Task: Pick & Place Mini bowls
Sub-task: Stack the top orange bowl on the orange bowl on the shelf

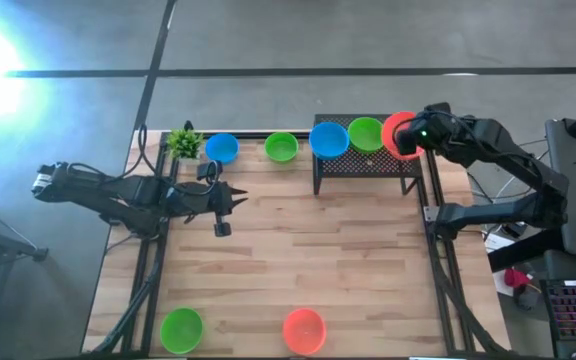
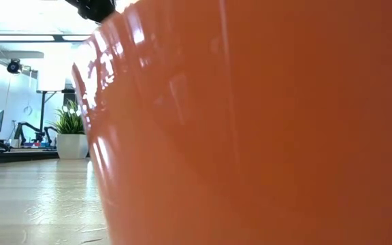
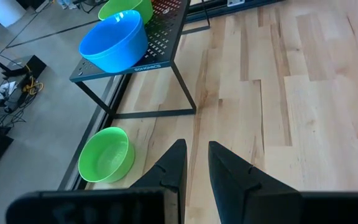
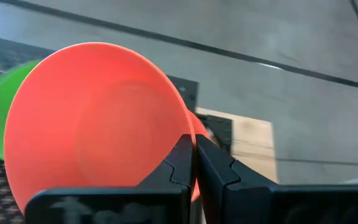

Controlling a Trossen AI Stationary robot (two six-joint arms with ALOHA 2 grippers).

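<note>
A: Right tool (image 4: 194, 155) is pinched tight on the rim of an orange-red bowl (image 4: 98, 118), holding it tilted over the right end of the black mesh rack (image 1: 368, 165).

B: And on that rack?

A: A blue bowl (image 1: 328, 139) and a green bowl (image 1: 365, 133) side by side, the held bowl just beside the green one.

B: The left tool (image 1: 224, 210)?

A: Over the wooden worktop (image 1: 298, 250), fingers (image 3: 232, 174) parted narrowly, gripping nothing. Beyond it, along the far edge, sit a blue bowl (image 1: 221, 148) by the small plant (image 1: 184, 142) and a green bowl (image 1: 281, 148).

B: Near edge?

A: A green bowl (image 1: 181, 329) and an orange-red bowl (image 1: 304, 330), well apart.
</note>
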